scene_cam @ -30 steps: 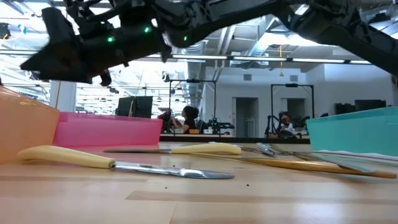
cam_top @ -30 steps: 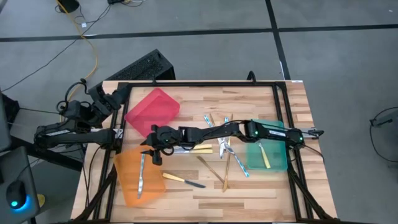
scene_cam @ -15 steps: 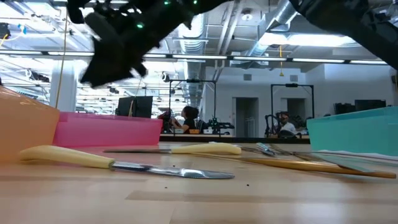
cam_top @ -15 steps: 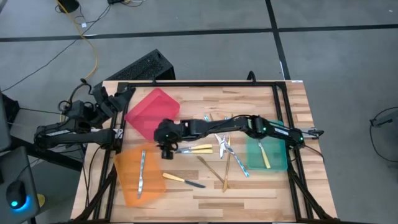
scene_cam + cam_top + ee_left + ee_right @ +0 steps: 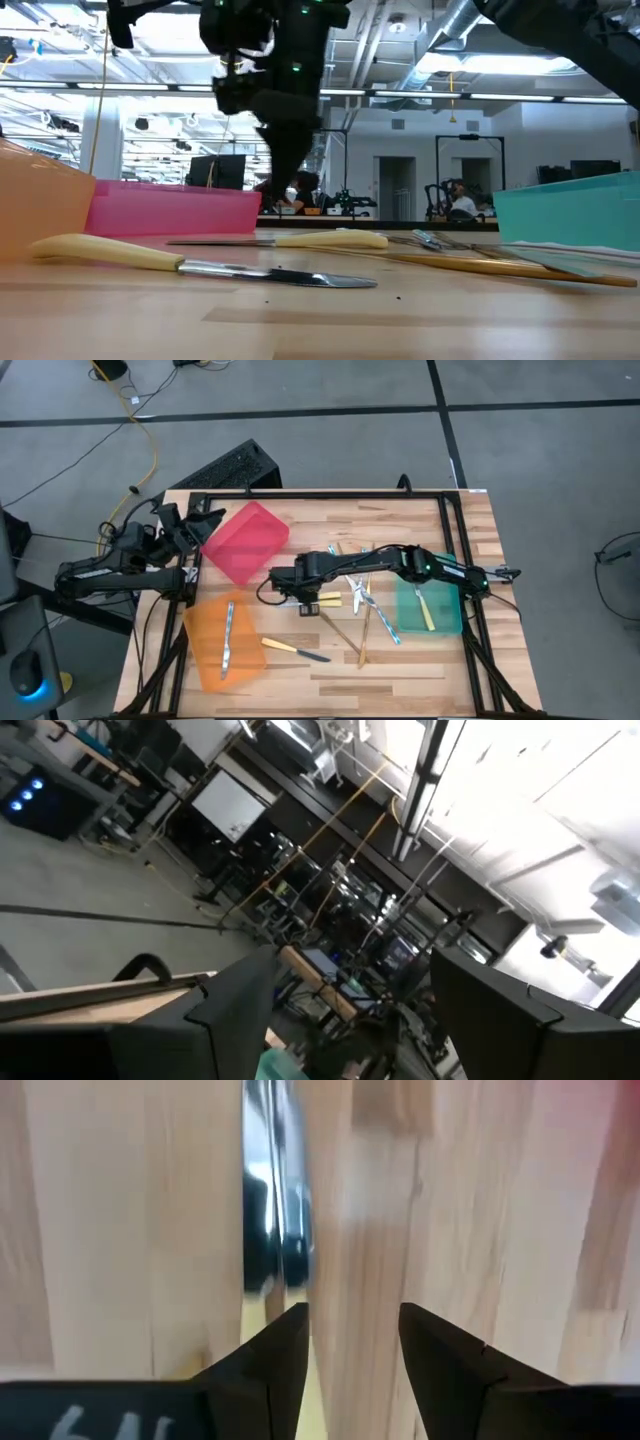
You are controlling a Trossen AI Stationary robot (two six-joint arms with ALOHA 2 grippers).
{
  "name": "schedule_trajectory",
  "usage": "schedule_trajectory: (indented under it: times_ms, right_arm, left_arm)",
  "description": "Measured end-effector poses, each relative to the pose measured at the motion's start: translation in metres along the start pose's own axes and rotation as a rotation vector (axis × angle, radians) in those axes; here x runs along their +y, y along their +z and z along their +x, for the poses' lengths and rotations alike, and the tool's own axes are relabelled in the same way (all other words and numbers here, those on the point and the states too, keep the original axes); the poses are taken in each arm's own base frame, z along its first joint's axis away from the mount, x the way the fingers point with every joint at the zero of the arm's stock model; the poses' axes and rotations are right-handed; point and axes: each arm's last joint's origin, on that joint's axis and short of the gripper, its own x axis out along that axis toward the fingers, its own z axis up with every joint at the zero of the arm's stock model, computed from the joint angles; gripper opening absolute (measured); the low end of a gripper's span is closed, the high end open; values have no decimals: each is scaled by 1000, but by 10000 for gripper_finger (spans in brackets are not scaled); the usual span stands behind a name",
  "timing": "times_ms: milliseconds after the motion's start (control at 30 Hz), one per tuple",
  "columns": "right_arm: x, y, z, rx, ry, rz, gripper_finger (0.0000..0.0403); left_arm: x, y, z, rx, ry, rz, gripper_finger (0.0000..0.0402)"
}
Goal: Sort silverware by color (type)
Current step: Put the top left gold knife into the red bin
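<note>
We see the right gripper (image 5: pixel 303 598) reaching across the middle of the wooden table (image 5: pixel 420 660), over two yellow-handled knives (image 5: pixel 322 599). In the right wrist view, the knives run lengthwise side by side ahead of the fingers (image 5: pixel 262 1370), their shiny blades pointing away from them; they lie off-centre, in line with one fingertip rather than in the gap. The fingers stand spread, with bare wood between them, holding nothing. How high they hang above the table is hard to judge (probably just above the surface).

In the high view, those knives' long axes run across the table, handles toward the teal bin (image 5: pixel 440 622). A third yellow-handled knife (image 5: pixel 295 649) lies near the front edge, beside the orange bin (image 5: pixel 205 660), which holds a silvery piece (image 5: pixel 227 640). Gold pieces (image 5: pixel 345 632) and silvery-blue pieces (image 5: pixel 380 622) lie crossed between the gripper and the teal bin. The red bin (image 5: pixel 245 540) sits tilted behind the gripper.

The bins are translucent plastic; the table is pale planked wood. Open wood remains along the front edge.

The left gripper (image 5: pixel 200 523) waits over the table's back-left corner, fingers (image 5: pixel 235 1010) spread.
</note>
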Motion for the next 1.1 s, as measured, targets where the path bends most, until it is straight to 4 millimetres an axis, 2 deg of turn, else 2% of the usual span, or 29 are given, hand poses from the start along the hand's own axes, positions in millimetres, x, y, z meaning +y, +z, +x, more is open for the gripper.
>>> schedule_trajectory:
  times_ms: [100, 233, 500, 667, 767, 867, 1000, 1100]
  right_arm:
    - [1, -6, -8, 48, 1, -11, 179]
    - [0, -18, -28, 108, 3, -26, 179]
    - [-8, -37, -93, 67, -8, -5, 179]
    - [-17, -57, -139, 12, -53, 60, 179]
    - [-21, -80, -163, -12, -92, 100, 179]
    - [-24, -112, -178, -14, -158, 182, 179]
    - [-24, -157, -182, -108, -182, 325, 179]
    - [-24, -186, -174, -237, -175, 448, 179]
  left_arm:
    - [-1, 0, 0, 16, -20, 10, 247]
    - [-1, -1, 0, 26, -34, 37, 247]
    - [-1, -1, 0, 26, -33, 53, 247]
    - [-1, -1, 0, 27, -33, 54, 247]
    - [-1, -1, 0, 30, -36, 53, 247]
    - [-1, -1, 0, 36, -42, 54, 247]
    - [-1, -2, 0, 44, -41, 56, 247]
    - [0, -3, 0, 56, -31, 60, 247]
